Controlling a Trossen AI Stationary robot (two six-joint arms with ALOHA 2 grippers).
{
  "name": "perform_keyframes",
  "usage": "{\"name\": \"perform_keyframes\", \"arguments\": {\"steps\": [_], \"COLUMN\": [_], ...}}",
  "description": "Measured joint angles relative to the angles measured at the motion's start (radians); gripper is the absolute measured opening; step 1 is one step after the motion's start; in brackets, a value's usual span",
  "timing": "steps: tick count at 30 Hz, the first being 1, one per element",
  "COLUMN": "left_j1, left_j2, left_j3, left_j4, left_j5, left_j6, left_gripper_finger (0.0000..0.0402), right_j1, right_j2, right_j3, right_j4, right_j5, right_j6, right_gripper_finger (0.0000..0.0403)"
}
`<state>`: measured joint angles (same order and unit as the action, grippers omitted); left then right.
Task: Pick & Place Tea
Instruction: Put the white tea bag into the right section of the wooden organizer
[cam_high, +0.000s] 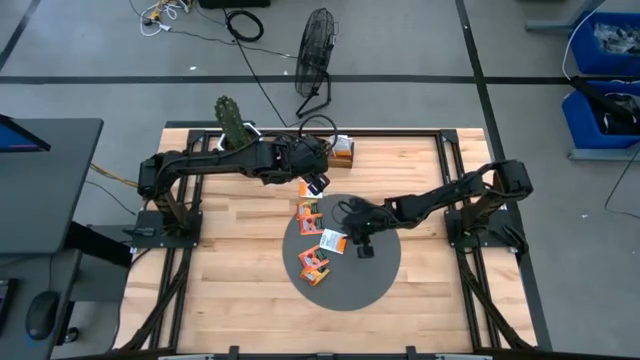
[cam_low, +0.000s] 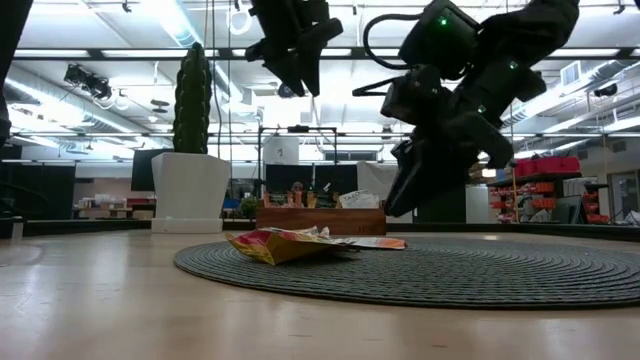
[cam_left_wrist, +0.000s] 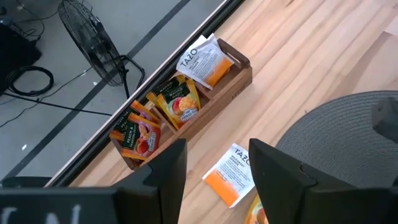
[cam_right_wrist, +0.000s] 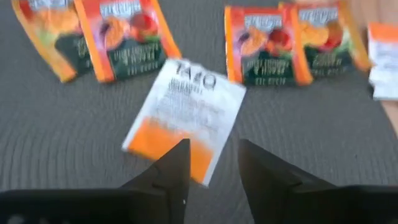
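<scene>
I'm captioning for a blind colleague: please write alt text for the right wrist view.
The right gripper, fingers apart and empty, hangs over a white-and-orange paper tea sachet lying on a grey woven round mat. Four orange fruit-printed sachets lie beyond.

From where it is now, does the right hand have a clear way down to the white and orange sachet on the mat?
Probably yes. The right hand hangs open just above the white and orange sachet, which lies flat and uncovered on the grey mat.
</scene>
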<state>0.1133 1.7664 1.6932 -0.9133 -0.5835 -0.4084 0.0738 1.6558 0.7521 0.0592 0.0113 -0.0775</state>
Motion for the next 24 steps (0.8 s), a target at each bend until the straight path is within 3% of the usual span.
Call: {"name": "perform_keyframes", "arguments": {"steps": [9, 17, 24], "left_j1": [0.0, 0.001, 0.001], "left_j2": [0.0, 0.0, 0.0], "left_j3": [0.0, 0.0, 0.0], "left_j4": [0.002, 0.003, 0.003], "left_j5": [0.0, 0.0, 0.0], "left_j6": [0.0, 0.001, 0.001], "left_gripper_finger": [0.0177, 0.0177, 0.0177], "right_j1": [0.025, 0.018, 0.019], "right_j2": [0.057, 0.057, 0.1], "right_j3": [0.0, 0.0, 0.002], "right_j4": [0.039, 0.037, 0.06], "right_j5": [0.004, 0.068, 0.005], "right_j6": [-0.007, -0.005, 0.002], "right_gripper_finger": [0.0181, 0.0181, 0.0167]}}
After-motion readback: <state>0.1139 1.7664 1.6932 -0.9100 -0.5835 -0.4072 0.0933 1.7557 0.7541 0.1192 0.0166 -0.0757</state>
